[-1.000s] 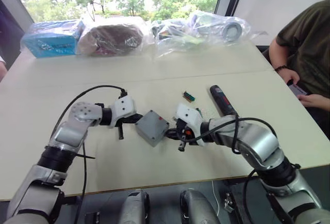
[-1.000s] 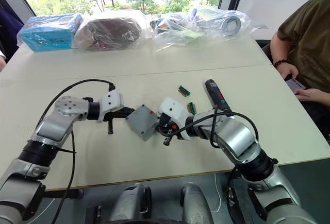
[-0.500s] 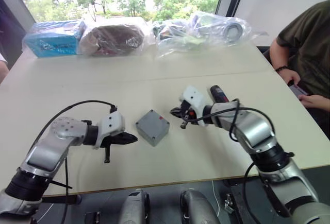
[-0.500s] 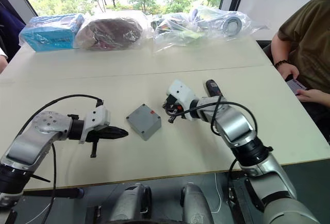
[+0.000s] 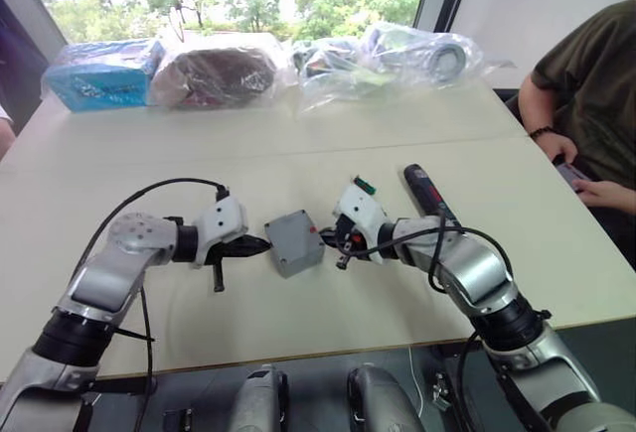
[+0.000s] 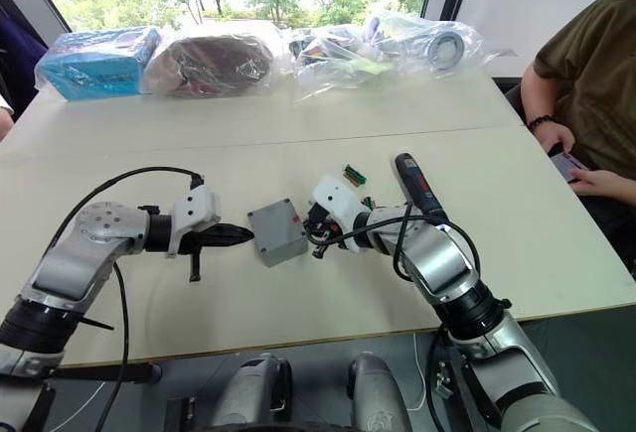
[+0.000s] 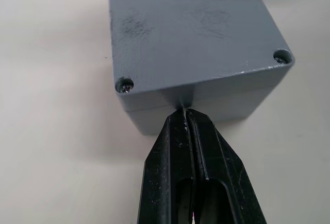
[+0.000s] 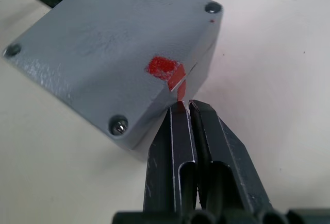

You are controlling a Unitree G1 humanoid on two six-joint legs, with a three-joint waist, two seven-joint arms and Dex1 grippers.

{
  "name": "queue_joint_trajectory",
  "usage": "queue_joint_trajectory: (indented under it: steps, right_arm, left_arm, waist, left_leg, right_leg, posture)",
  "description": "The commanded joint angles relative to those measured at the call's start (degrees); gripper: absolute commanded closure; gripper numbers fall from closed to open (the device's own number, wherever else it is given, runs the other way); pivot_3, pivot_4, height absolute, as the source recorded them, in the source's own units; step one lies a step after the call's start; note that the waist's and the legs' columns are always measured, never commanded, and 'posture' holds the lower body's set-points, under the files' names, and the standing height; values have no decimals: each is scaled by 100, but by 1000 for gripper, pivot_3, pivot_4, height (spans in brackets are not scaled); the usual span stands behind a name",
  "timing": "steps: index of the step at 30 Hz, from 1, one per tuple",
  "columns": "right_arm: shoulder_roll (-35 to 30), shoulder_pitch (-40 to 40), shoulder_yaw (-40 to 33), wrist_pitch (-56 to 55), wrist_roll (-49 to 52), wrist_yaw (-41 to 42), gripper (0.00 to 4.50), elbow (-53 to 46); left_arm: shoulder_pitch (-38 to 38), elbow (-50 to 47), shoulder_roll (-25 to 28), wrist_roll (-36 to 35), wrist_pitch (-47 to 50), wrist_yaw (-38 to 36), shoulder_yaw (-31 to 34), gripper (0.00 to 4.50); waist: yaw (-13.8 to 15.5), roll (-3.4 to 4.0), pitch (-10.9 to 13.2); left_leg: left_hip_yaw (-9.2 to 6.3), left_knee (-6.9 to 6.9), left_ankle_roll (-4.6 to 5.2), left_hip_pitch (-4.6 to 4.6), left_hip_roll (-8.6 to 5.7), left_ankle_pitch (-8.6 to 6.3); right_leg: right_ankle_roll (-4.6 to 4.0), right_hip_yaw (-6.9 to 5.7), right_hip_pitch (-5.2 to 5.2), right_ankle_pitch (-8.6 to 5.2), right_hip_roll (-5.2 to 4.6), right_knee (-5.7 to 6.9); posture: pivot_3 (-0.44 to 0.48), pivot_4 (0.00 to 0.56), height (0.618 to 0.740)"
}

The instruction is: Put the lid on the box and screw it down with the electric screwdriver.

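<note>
Stretching toward a window with trees outside, a pale table [image 5: 298,134] carries plastic-wrapped bundles [image 5: 397,55] and a blue package [image 5: 99,72] along its far edge, while a seated person [image 5: 586,104] waits at 2 o'clock. At centre sits the box [image 5: 294,243] with the lid [image 5: 290,233] already on it. The left gripper [image 5: 256,245] points in from 9 o'clock, the right gripper [image 5: 328,246] from 3 o'clock. The electric screwdriver [image 5: 427,194] lies at 2 o'clock of the box, beside small green-and-red blocks [image 6: 354,176].

The left wrist view shows fingers [image 7: 175,152] clenched together, tips touching the box wall below the lid seam.

The right wrist view shows fingers [image 8: 216,147] pressed shut at the wall beneath the red mark [image 8: 162,67].
</note>
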Motion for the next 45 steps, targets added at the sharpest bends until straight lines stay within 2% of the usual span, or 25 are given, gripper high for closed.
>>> queue_joint_trajectory:
  steps: [1, 6, 12, 16, 20, 23, 28, 32, 37, 45]
  right_arm:
    - [66, 25, -112, 102, 160, 18, 4411, -450]
    - [118, 51, -234, 290, 169, -64, 4411, -578]
    - [103, 32, -295, 386, 163, -96, 4411, -707]
    - [-32, -63, -589, 78, -90, -328, 4411, -624]
    - [60, -350, -1131, -330, -169, -622, 4411, -39]
    - [59, -570, -1202, -665, -261, -618, 3734, 581]
    - [233, -1047, -1185, -1366, -480, -605, 1731, 1977]
    - [415, -1402, -1251, -2008, -609, -558, 1731, 3141]
    - [563, -1733, -1366, -2469, -638, -482, 1731, 4142]
    - [681, -2074, -1410, -2964, -817, -377, 1731, 5098]
  left_arm:
    - [-219, 65, -105, 70, -260, 15, -42, 4500]
    - [-387, 191, -230, 53, -257, -14, -33, 4500]
    - [-318, 138, -126, 56, -284, -112, 20, 4500]
    - [-200, -308, 186, -357, 103, -355, 337, 4500]
    - [-377, -729, 360, -895, 637, -341, 740, 4500]
    - [-630, -856, 283, -1060, 791, -160, 878, 4500]
    - [-1063, -976, 47, -1119, 976, 193, 783, 4500]
    - [-1144, -1025, -67, -1092, 975, 306, 705, 4500]
    - [-1128, -1072, -104, -1078, 990, 390, 687, 4500]
    - [-1108, -1071, -71, -1067, 983, 404, 704, 4500]
  waist:
    - [3, 0, 0]
    - [5, 0, 0]
    - [-1, 0, 0]
    - [-7, 0, 0]
    - [1, -1, 0]
    - [7, -2, 0]
    - [-14, -2, 0]
    - [-33, -1, 0]
    - [-33, -1, 0]
    - [-31, 0, 1]
  left_leg:
    - [0, 0, 0, 0, 0, 0]
    - [1, 0, 0, 0, 0, 0]
    - [1, 0, 0, 0, 0, 0]
    - [1, 0, 0, 0, 1, 0]
    - [-3, 0, -1, -1, 2, 0]
    - [-1, 0, -2, 1, 0, 1]
    - [5, 0, -2, 2, -2, 1]
    - [7, -1, -2, 3, -2, 1]
    - [7, -3, -3, 3, 1, 2]
    - [8, -2, -6, 3, 0, 4]
  right_leg:
    - [0, 0, 0, 0, 0, 0]
    - [0, 0, 0, 0, 0, 1]
    - [0, 0, 0, 0, 0, 1]
    - [0, 0, -1, 0, 0, 0]
    - [0, 0, -1, 0, 0, 1]
    - [0, -1, 2, 0, -1, 0]
    - [0, 0, 3, 0, 1, 0]
    - [1, 2, 2, 0, 5, 0]
    - [-1, 3, 1, 0, 7, 0]
    - [0, 4, 1, 0, 5, 2]
  posture:
    - [0, 150, 740]
    - [0, 150, 740]
    - [0, 150, 740]
    - [0, 150, 740]
    - [0, 150, 740]
    - [0, 150, 740]
    - [0, 150, 740]
    - [0, 150, 740]
    - [0, 150, 740]
    - [0, 150, 740]
